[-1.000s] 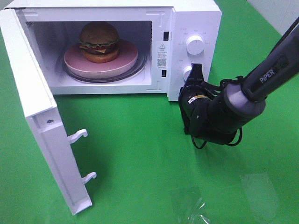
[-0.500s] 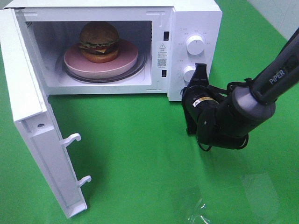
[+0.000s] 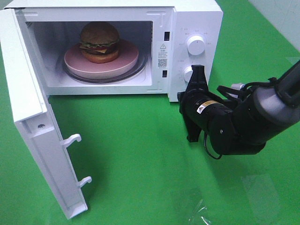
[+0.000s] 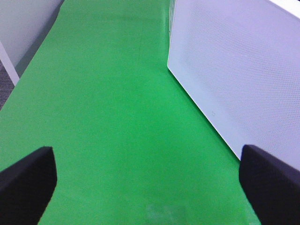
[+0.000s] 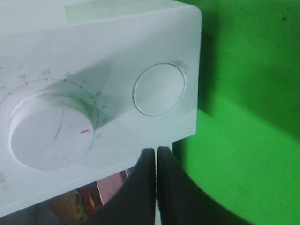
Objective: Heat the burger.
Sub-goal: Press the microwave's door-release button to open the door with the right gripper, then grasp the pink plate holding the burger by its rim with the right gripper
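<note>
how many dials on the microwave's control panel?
2. Upper dial; lower dial directly below it, partly behind the right gripper. The flush round button by the corner isn't counted.

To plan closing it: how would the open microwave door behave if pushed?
The microwave door looks like a rigid panel hinged at one side, so it likely swings, not flexes. Its smooth white face may be slippery to push.

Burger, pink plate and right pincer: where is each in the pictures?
burger point(image 3: 99, 42), high view, its middle, under the top bun.
pink plate point(image 3: 129, 57), high view, bare rim.
right pincer point(image 5: 156, 153), right wrist view, between its shut fingertips.
</note>
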Available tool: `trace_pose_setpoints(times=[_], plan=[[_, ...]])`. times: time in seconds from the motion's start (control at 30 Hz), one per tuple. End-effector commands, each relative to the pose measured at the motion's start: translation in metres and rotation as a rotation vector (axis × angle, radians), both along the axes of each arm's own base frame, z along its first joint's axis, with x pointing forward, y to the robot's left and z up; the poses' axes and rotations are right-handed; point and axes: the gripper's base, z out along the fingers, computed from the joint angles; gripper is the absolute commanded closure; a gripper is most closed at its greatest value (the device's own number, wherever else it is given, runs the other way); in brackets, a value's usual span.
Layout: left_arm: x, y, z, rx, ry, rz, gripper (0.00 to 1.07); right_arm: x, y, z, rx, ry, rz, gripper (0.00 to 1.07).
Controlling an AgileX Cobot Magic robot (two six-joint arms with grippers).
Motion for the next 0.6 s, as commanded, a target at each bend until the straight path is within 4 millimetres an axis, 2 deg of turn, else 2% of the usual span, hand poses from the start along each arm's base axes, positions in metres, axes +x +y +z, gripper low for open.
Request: trace_pose_setpoints(times=[0.03, 0.5, 0.6], plan=[[0.0, 0.0, 0.0, -0.004, -0.015, 0.0, 0.09, -0.009, 0.001, 0.01, -0.056, 0.005, 0.077, 1.06], [0.0, 0.0, 0.0, -0.004, -0.015, 0.0, 0.09, -0.027, 0.005, 0.019, -0.384, 0.138, 0.354, 1.03], [0.0, 0.0, 0.0, -0.004, -0.015, 0.0, 0.09, -0.03, 0.005, 0.029, -0.479, 0.126, 0.422, 1.02]])
